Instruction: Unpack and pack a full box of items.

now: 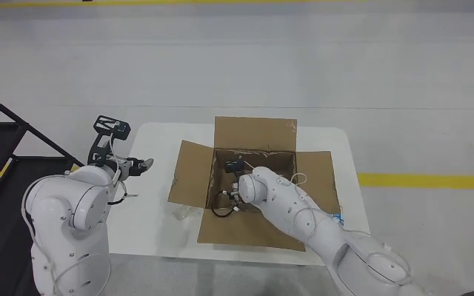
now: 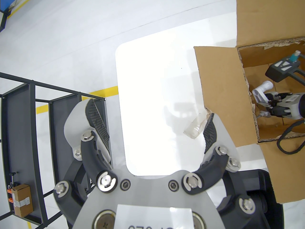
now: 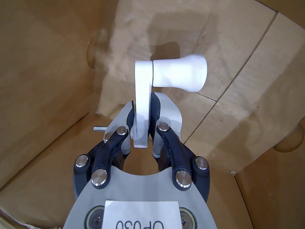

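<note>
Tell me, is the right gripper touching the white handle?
Touching. The right wrist view shows the right gripper shut on the white handle, pinching its flat arm.

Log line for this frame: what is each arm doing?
right gripper: shut on white crank handle, inside cardboard box | left gripper: open, empty, over table beside box
</note>
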